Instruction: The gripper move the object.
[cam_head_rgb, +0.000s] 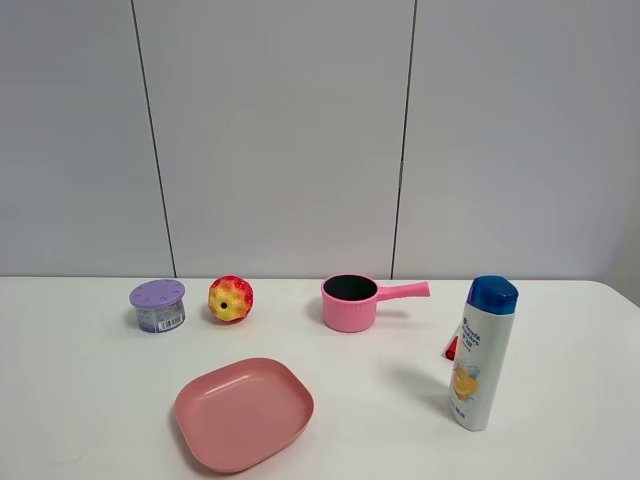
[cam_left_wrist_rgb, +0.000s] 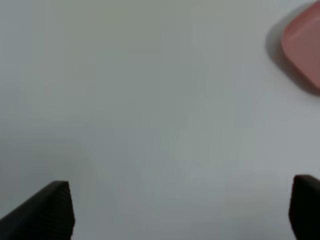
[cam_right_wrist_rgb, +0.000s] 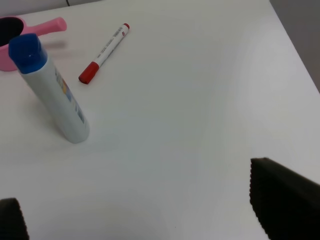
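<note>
The small round tub with a lilac slotted lid and a barcode label (cam_head_rgb: 158, 305) stands on the white table at the back left. Neither arm shows in the exterior high view. My left gripper (cam_left_wrist_rgb: 182, 210) is open and empty over bare table, with its black fingertips (cam_left_wrist_rgb: 52, 210) wide apart. My right gripper (cam_right_wrist_rgb: 145, 220) is open and empty over the table's right part, with one fingertip (cam_right_wrist_rgb: 282, 205) large in view. The tub is out of both wrist views.
A red-yellow ball (cam_head_rgb: 230, 298) lies right of the tub. A pink saucepan (cam_head_rgb: 352, 301) stands mid-back. A pink plate (cam_head_rgb: 243, 412) lies at the front. A white bottle with a blue cap (cam_head_rgb: 482, 352) stands at the right, a red-capped marker (cam_right_wrist_rgb: 104, 53) behind it.
</note>
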